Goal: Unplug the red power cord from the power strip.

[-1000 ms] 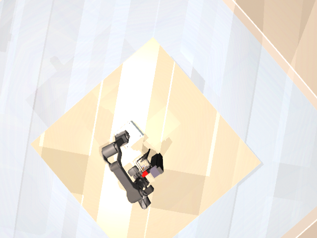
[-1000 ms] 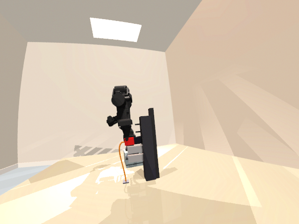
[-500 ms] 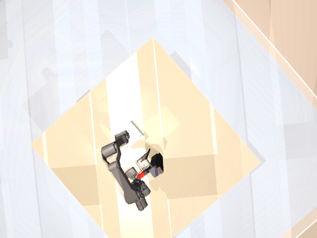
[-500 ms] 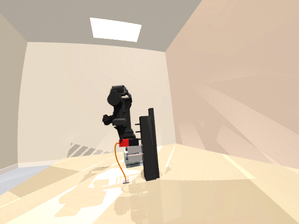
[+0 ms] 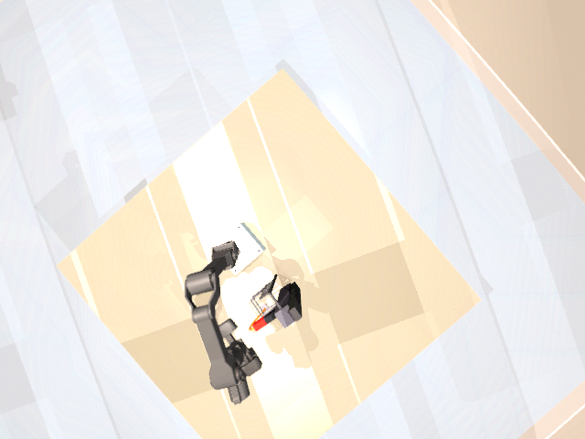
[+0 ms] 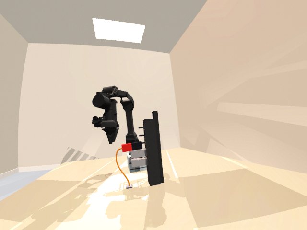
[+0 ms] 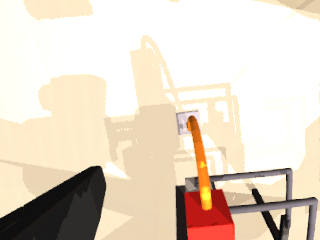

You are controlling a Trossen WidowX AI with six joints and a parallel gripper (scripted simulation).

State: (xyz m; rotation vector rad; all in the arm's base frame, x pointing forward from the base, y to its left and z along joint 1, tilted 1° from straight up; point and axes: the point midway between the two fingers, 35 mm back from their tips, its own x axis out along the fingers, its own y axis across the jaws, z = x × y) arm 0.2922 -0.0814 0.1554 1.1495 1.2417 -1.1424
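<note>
The red plug (image 5: 259,324) (image 6: 126,147) (image 7: 210,232) has a black front part (image 6: 136,145) pointing at the upright black power strip (image 5: 289,298) (image 6: 153,151). In the exterior view a narrow gap shows between that part and the strip's face, with a thin dark pin across it; whether prongs are in the socket I cannot tell. The orange cord (image 6: 119,166) (image 7: 200,160) curves down from the plug. My gripper (image 6: 111,143) is open and empty, up and left of the plug in the exterior view, touching neither plug nor cord there. One finger shows lower left in the wrist view.
Two grey blocks (image 6: 138,153) (image 6: 138,162) stick out of the strip under the plug. Wire bars (image 7: 250,176) stand beside the plug. The cord ends at a small plate (image 6: 129,187) (image 7: 182,123) on the table. The arm's base stands on a white plate (image 5: 249,252).
</note>
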